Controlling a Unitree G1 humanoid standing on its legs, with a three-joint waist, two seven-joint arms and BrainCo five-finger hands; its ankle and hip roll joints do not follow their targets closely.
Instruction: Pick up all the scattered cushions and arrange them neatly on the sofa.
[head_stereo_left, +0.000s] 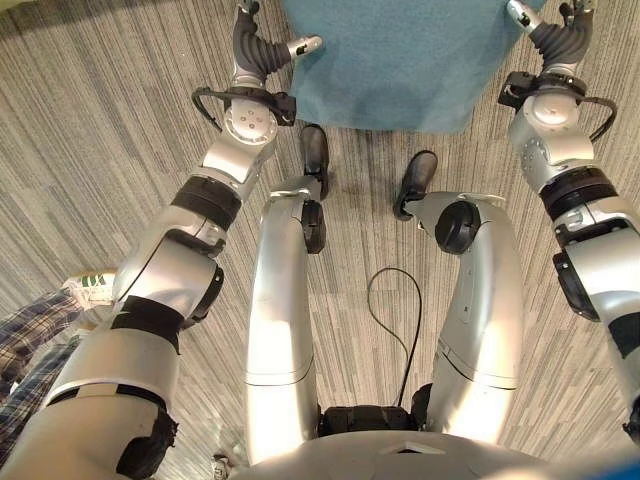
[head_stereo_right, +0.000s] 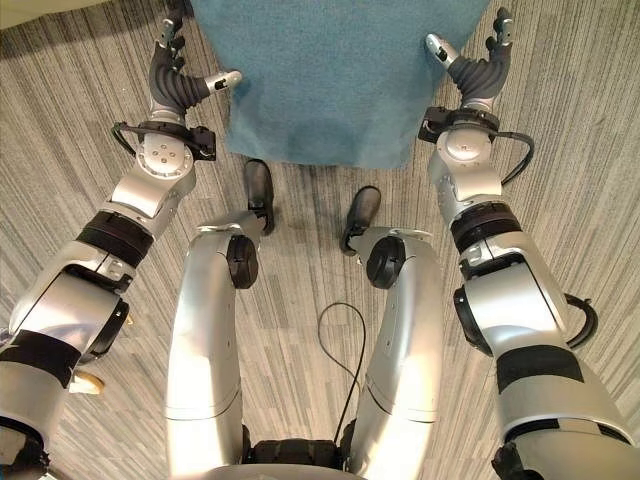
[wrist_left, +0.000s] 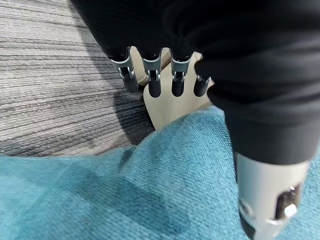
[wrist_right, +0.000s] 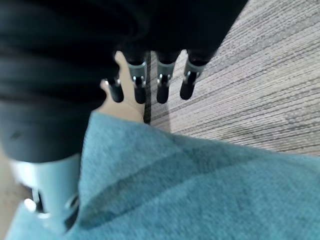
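A large teal cushion (head_stereo_left: 395, 60) lies ahead of me between my two hands, over the grey striped carpet. My left hand (head_stereo_left: 258, 50) is at its left edge, fingers (wrist_left: 152, 82) straight and pointing past the edge, thumb (wrist_left: 265, 200) over the teal fabric (wrist_left: 125, 200). On the right edge my right hand (head_stereo_left: 555, 40) mirrors it, with straight fingers (wrist_right: 162, 85) beyond the cushion (wrist_right: 200, 190) and the thumb on top. I cannot tell whether the cushion rests on the floor or hangs between the hands.
A pale beige surface (wrist_left: 172, 107) shows past the fingertips of both hands, just beyond the cushion. A person's plaid trouser leg (head_stereo_left: 35, 335) and light shoe (head_stereo_left: 92, 288) stand at my lower left.
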